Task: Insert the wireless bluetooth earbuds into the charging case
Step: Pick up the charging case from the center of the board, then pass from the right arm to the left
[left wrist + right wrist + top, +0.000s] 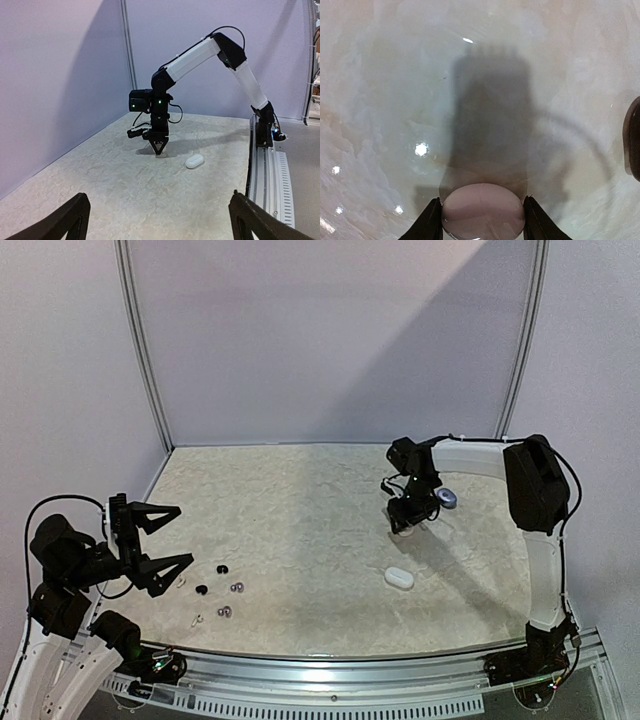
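Several tiny earbuds lie at the near left: black ones [222,569] [202,590], grey-lavender ones [238,587] [225,611] and a white one [197,620]. My left gripper [158,537] is open and empty, raised just left of them; its fingers [65,220] frame the bottom corners of the left wrist view. My right gripper [405,524] is shut on a lavender oval charging case [482,212] low over the table at the far right; the case's lid is closed. The earbuds are out of both wrist views.
A closed white charging case [399,578] lies on the table right of centre, also in the left wrist view [194,161]. A blue-grey case [447,498] lies just right of my right gripper. A dark object [634,145] sits at the right wrist view's right edge.
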Controlling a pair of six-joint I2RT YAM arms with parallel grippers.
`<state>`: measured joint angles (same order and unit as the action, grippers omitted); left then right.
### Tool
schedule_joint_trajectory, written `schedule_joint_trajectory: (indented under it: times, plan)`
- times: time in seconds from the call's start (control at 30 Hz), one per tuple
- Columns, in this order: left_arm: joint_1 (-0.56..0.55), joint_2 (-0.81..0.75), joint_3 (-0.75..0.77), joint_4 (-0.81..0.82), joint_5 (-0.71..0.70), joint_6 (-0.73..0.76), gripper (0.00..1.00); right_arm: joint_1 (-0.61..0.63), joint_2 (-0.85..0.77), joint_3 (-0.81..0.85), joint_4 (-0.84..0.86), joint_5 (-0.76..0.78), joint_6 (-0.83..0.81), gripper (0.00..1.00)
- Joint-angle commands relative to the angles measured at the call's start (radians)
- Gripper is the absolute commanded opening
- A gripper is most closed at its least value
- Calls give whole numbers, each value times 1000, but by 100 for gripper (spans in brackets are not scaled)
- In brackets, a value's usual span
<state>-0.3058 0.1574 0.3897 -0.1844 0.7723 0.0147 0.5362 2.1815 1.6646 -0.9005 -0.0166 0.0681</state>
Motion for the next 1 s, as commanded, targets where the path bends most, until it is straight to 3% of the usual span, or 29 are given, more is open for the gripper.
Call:
schedule_joint_trajectory:
  times: [0.0,0.1,0.2,0.37,0.47,0.6,0.87,0.97]
  plan:
    - [-7,4,7,-3,-42,-11,99,108,-86,49,29,123,-36,30]
    - [-7,25,38,-1,-130,-84,99,258,-204,24,183,292,-133,29]
    - [-5,68,76,-4,-246,-235,92,430,-316,-31,423,414,-289,29]
    - [-5,133,108,-19,-191,-441,85,685,-341,-32,738,509,-600,30]
    - [-5,184,111,8,-80,-536,85,768,-258,97,749,565,-720,30]
    - [-8,212,133,-4,-28,-527,87,834,-176,191,752,565,-837,29]
    - [-12,219,128,60,8,-555,81,888,-118,291,709,502,-888,29]
    - [-14,234,118,82,8,-563,75,904,-104,320,704,492,-896,28]
